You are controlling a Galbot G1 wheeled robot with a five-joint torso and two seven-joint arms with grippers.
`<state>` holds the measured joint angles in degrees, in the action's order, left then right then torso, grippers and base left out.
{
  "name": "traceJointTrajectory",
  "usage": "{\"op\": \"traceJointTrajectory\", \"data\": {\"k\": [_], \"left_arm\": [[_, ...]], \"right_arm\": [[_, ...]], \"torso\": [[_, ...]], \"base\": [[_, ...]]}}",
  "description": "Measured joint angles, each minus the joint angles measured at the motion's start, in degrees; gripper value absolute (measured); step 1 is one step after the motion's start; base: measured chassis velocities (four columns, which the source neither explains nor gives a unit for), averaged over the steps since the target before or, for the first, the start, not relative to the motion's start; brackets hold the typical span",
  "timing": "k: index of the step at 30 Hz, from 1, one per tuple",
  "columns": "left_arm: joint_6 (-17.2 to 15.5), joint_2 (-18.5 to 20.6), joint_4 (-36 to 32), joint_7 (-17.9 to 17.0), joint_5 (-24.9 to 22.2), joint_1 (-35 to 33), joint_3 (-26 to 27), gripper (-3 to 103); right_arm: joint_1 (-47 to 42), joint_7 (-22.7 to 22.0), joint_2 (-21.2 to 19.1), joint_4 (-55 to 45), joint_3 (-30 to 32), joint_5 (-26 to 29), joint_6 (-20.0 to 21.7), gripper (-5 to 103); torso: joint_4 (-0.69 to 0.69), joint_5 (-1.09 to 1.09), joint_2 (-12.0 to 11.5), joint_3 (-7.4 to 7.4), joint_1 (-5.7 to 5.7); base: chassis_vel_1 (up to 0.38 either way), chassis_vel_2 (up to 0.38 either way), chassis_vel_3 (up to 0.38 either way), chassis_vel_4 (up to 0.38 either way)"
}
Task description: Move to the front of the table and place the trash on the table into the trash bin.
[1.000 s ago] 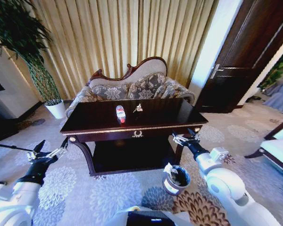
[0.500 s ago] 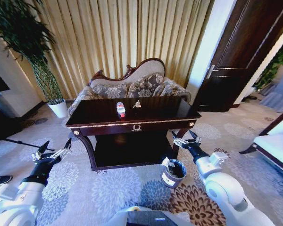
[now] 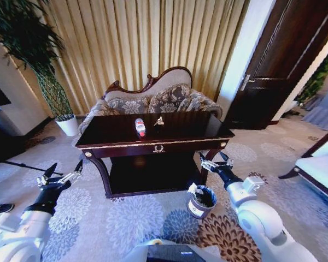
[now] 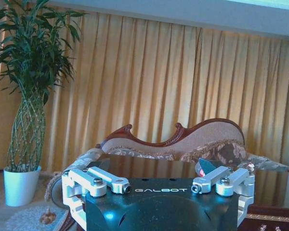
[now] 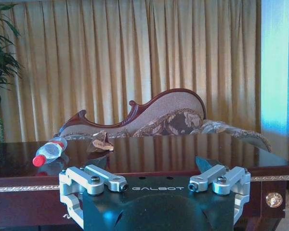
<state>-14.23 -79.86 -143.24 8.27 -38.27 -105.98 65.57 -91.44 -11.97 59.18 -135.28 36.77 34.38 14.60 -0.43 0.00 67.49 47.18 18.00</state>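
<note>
Dark glossy table (image 3: 180, 134) dead ahead on patterned carpet (image 3: 136, 218). Lying on top, left of centre: bottle (image 3: 139, 128), red cap toward the near edge. Just right of it, a small crumpled wrapper (image 3: 159, 121). Down on the carpet by the near right leg: bin (image 3: 201, 201).

Table (image 3: 180, 128) top mostly bare; only the bottle (image 3: 139, 129) and a small wrapper (image 3: 159, 122) sit near its middle, open glossy surface either side; sofa (image 3: 153, 101) backs the far edge; trash bin (image 3: 201, 201) stands on carpet by the right front leg, mouth unobstructed.
</note>
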Motion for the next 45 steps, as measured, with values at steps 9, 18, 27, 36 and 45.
{"op": "traceJointTrajectory", "data": {"k": [9, 18, 27, 36, 45], "left_arm": [[-0.1, -0.2, 0.0, 0.3, 0.5, 0.5, -0.9, 100], [-0.1, -0.3, 0.0, 0.5, 0.8, 0.4, -0.9, 100], [0.0, -0.3, 0.0, 0.6, 0.8, 0.5, -0.9, 100], [0.1, -0.3, 0.0, 0.6, 0.8, 0.5, -0.8, 100], [0.2, -0.4, 0.0, 0.6, 0.8, 0.4, -0.8, 100]], "right_arm": [[-0.2, 0.3, 0.5, 0.4, 0.2, -0.2, 0.2, 100], [-0.3, 1.5, 0.7, 0.7, 0.0, -0.6, 0.1, 100], [-0.3, 1.6, 0.8, 1.0, -0.1, -0.8, 0.1, 100], [-0.3, 1.6, 0.8, 1.1, -0.2, -1.1, 0.0, 100], [-0.3, 1.7, 0.7, 1.1, -0.3, -1.1, -0.7, 100]], "torso": [[0.0, 0.0, 0.0, 0.0, 0.0], [0.0, 0.0, 0.0, -0.01, -0.01], [0.0, 0.0, 0.0, -0.01, -0.01], [0.01, 0.01, 0.0, 0.01, 0.03], [0.0, 0.0, 0.0, 0.0, 0.01]], "base": [[0.0, 0.0, 0.0, 0.0], [-0.027, 0.019, 0.031, -0.025], [-0.178, 0.163, 0.161, -0.166], [-0.249, 0.244, 0.246, -0.25], [-0.072, 0.078, 0.067, -0.083]]}}
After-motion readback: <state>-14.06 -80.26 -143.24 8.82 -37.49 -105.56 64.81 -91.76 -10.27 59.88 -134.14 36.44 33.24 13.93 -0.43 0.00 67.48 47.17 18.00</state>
